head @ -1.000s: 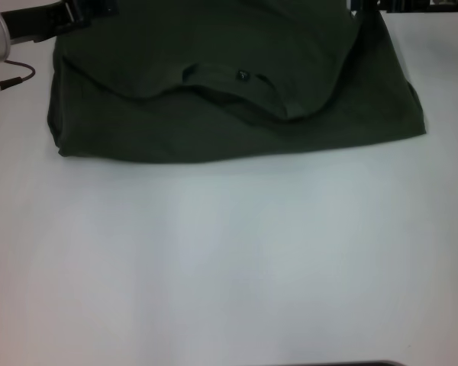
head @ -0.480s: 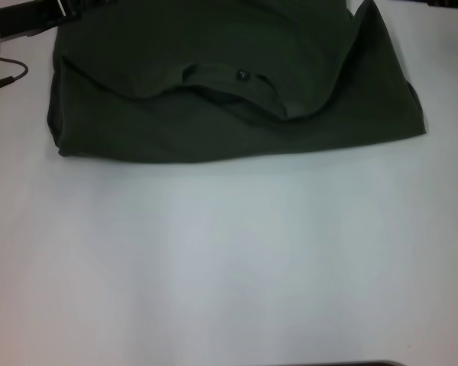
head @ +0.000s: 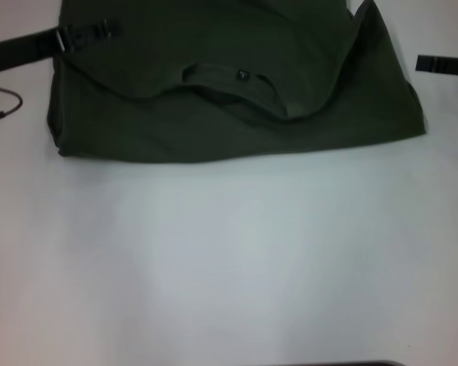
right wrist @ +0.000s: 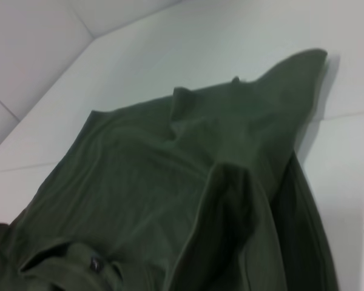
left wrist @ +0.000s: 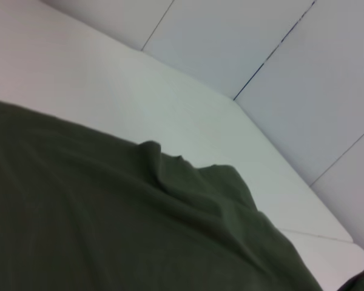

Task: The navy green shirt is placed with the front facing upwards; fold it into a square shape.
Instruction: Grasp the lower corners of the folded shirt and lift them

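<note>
While most of the white table is left bare, the shirt is laid across its far side, doubled over so that a long fold runs along its near edge. The far layer has been brought toward the near side, which leaves the collar and its small label turned up at the middle. One corner at the far right is raised in a peak, so the fold is judged untidy there. The left gripper is held over the shirt's far left corner; the right gripper is kept off the cloth, to its right. Whether either is clenched or released cannot be told.
</note>
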Robot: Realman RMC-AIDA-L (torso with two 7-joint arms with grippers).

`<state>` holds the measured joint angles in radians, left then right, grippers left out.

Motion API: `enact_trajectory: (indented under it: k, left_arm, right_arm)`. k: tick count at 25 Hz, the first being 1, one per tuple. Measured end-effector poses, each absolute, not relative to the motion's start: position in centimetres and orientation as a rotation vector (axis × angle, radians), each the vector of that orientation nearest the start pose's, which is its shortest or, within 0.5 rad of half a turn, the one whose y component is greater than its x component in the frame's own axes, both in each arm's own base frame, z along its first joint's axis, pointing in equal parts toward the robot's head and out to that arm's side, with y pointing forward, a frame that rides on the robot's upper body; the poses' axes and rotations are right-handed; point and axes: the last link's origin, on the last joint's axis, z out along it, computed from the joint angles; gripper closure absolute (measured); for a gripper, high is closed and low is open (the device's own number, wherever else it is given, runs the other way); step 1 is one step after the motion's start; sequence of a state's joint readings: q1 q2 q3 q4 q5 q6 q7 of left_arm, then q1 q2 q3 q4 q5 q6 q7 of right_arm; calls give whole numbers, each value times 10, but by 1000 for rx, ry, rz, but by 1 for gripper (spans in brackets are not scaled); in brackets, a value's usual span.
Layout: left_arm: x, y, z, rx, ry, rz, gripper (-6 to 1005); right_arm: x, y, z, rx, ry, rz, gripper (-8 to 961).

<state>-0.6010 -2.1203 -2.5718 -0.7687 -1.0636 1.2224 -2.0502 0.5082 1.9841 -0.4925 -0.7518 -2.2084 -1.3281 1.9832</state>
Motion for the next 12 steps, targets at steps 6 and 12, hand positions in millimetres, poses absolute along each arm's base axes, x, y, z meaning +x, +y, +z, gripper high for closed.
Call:
enact_trajectory:
  k: [6,12]
  left_arm:
    - [-278,381,25,-2167,-1353,-719,104]
    - [-284,375,21,-2180,-1335,-689,105]
  right_arm:
    - [342,348,82,-2146,1399,503,198]
    - [342,349,70,-2155,1461,424,194]
